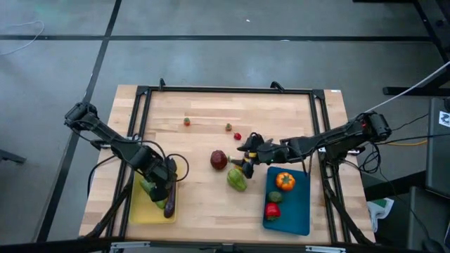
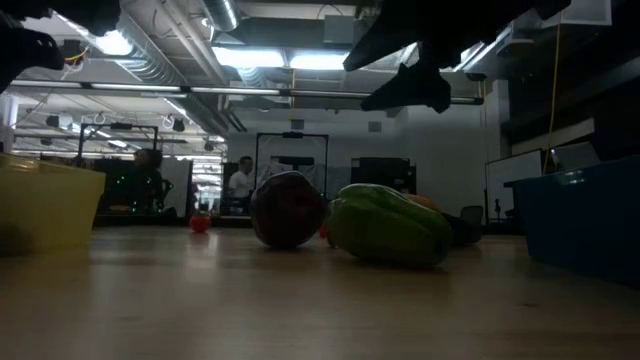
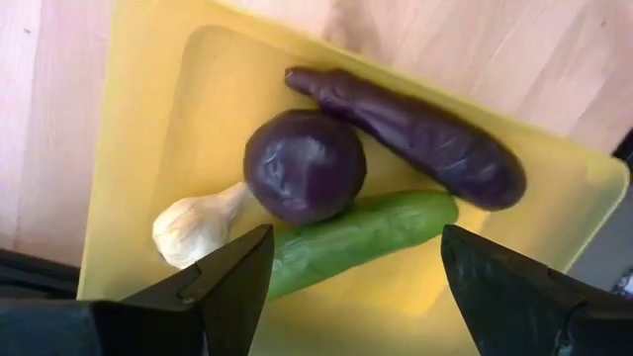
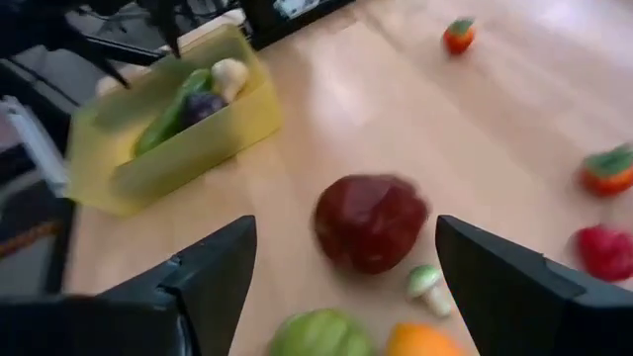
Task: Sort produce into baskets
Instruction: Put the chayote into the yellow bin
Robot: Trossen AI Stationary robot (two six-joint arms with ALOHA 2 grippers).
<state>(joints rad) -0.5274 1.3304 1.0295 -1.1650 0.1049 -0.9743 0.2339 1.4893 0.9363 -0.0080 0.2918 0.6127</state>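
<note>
Yellow basket [image 3: 148, 129] holding cucumber [image 3: 356, 237], two eggplants [image 3: 415, 133], garlic [image 3: 193, 227], left claw [image 3: 356, 287] spread above, blue basket [image 1: 299, 211] at 4 o'clock holding orange [image 1: 284, 181], red pepper [image 1: 272, 209], right claw [image 4: 341, 287] spread over apple [image 4: 371, 222]

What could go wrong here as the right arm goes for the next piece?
The open right gripper hovers over crowded pieces: dark red apple, green pepper and a small mushroom lie close together, so closing may nudge the round apple rolling. The open left gripper hangs over the yellow basket.

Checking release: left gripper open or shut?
Open. The left gripper hangs over the yellow basket, fingers spread with nothing between them.
</note>
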